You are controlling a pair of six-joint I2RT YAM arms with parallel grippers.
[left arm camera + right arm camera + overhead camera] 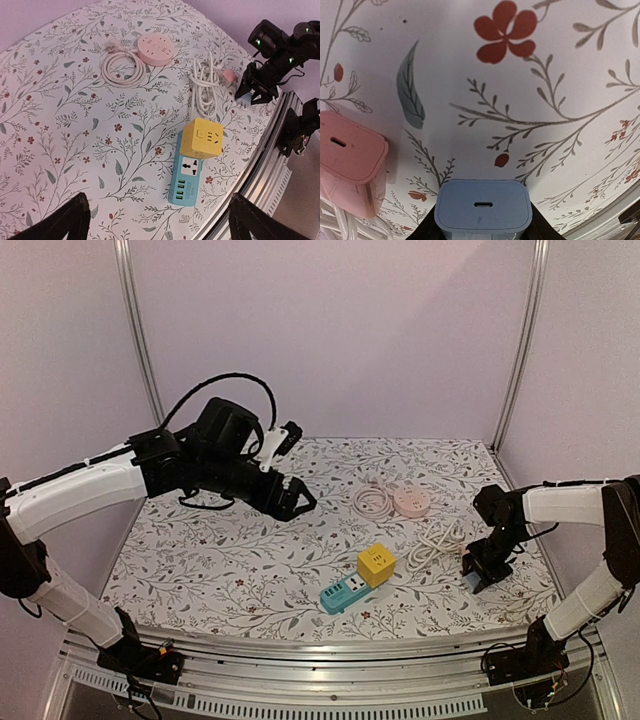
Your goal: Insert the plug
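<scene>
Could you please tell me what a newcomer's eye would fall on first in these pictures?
The yellow cube socket stands out first, sitting on one end of a blue power strip near the front edge of the floral cloth. To its right, the right end effector is closed on a blue charger, beside a pink charger. The left end effector hangs open, raised over the left side.
</scene>
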